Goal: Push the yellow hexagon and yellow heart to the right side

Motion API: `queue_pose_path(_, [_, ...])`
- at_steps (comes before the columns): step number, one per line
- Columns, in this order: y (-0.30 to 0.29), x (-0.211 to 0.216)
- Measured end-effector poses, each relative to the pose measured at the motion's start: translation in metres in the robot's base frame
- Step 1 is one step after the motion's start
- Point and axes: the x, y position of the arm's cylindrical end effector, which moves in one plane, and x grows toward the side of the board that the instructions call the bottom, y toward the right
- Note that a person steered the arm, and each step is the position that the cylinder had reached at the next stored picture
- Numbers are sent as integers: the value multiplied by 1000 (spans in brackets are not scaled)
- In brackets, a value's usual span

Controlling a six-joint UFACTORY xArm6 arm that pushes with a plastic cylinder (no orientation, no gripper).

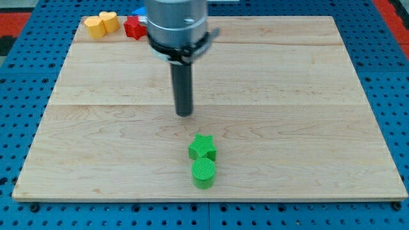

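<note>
The yellow hexagon and the yellow heart sit touching each other at the board's top left corner. My tip rests on the board near the middle, far to the right of and below both yellow blocks, touching no block. The rod rises from the tip to the grey arm housing at the view's top.
A red star lies just right of the yellow heart, with a blue block partly hidden behind the arm. A green star and a green cylinder sit together below my tip, near the wooden board's bottom edge.
</note>
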Motion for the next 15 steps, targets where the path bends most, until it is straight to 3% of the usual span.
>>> queue_pose_path(1, [-40, -30])
queue_pose_path(3, [-174, -58])
queue_pose_path(4, [-246, -102])
queue_pose_path(5, [-251, -107])
queue_pose_path(8, [-196, -253])
queue_pose_path(10, [-204, -257])
queue_pose_path(13, [-149, -256])
queue_pose_path(15, [-161, -257])
